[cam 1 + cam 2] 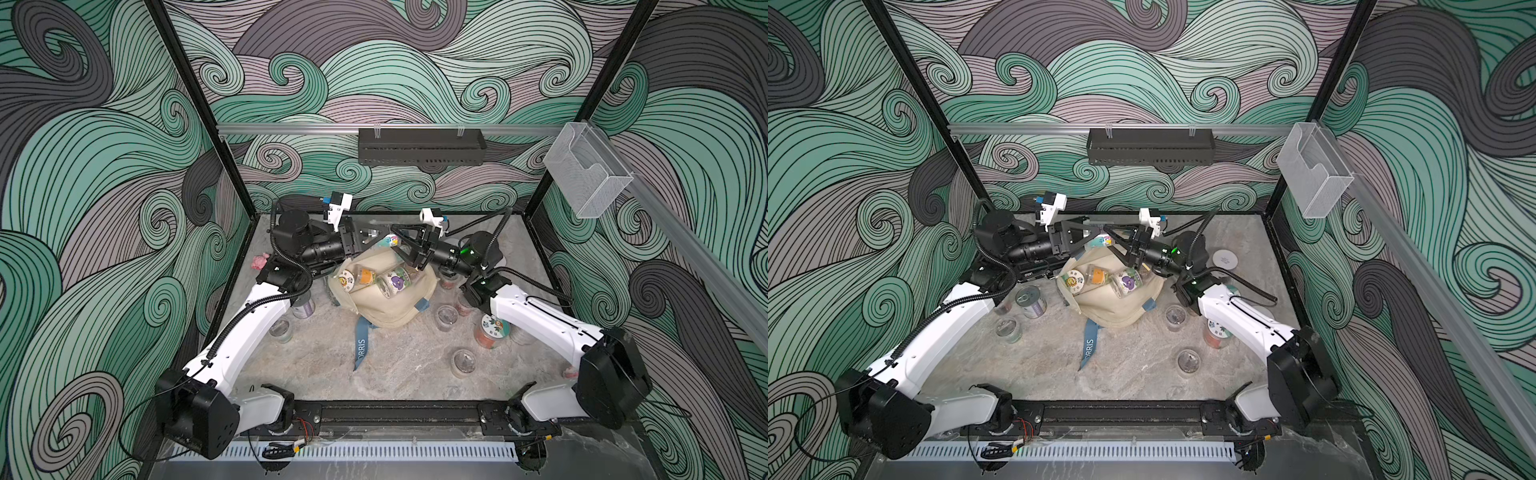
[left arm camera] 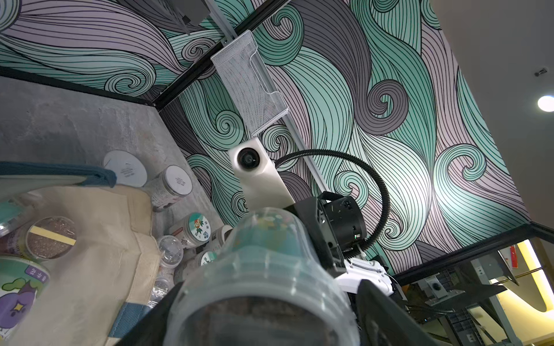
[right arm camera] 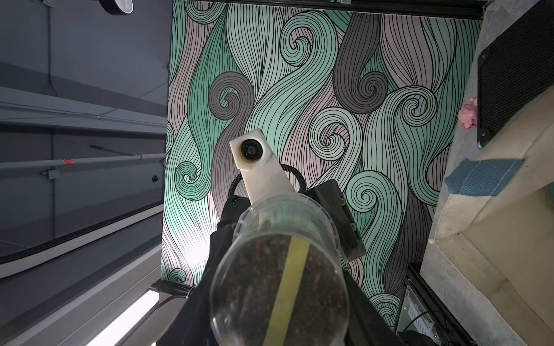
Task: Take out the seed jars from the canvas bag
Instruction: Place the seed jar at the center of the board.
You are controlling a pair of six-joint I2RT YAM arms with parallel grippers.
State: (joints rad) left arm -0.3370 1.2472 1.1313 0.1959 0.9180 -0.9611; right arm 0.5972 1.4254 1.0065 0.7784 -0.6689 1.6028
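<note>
Ok so, starting from the 9 o'clock side: a pink lumpy toy (image 1: 260,261) is parked at the table's (image 1: 332,382) edge around 10 o'clock. Two seed jars are already stood out at about 8 o'clock of the canvas bag (image 1: 390,309), a silver-lidded jar (image 1: 1030,300) and a small clear jar (image 1: 1009,330). The left gripper (image 2: 266,293) is held over the bag's 12 o'clock rim, jaws spread wide either side of a held jar (image 1: 388,240) of dark seeds. Whether it's actually pinched from that side can't be told. The bag itself is slumped near mid-table with its mouth gaping toward 12 o'clock. Three more jars are seen lying inside: a yellow-flower-sticker jar (image 1: 345,279), an orange-filled jar (image 1: 365,275) and a purple-sticker jar (image 1: 397,283). A blue strap (image 1: 360,347) is trailed out toward 6 o'clock. From the 3 o'clock side the same held jar is clamped in the right gripper (image 3: 281,254), jaws narrowed onto it, and its yellow-striped base is turned to that wrist camera. More jars are stood out from 2 to 5 o'clock of the bag: a white-lidded jar (image 1: 1225,259), a second small clear jar (image 1: 446,318), a sticker-lidded jar (image 1: 492,330) of reddish seeds, and a third small clear jar (image 1: 463,362).
</note>
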